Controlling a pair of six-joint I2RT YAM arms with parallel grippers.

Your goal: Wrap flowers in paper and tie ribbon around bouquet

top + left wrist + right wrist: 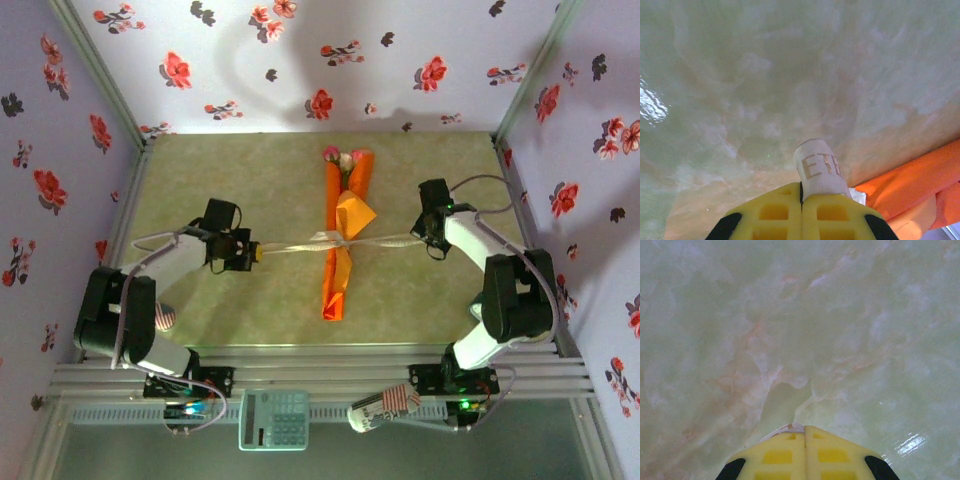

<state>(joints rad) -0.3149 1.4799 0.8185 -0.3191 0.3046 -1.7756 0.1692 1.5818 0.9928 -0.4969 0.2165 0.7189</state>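
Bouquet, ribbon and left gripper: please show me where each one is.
bouquet (336, 285), top external view, narrow lower paper end.
ribbon (295, 245), top external view, stretch left of the bouquet.
left gripper (801, 192), left wrist view, midway between its fingertips.

A: Where does the bouquet lie?
B: At frame centre on the table, running top to bottom, flowers uppermost.
A: And the ribbon?
B: Across the bouquet's middle, left to right. The left gripper is at its left end and the right gripper at its right. A calculator lies at lower centre.
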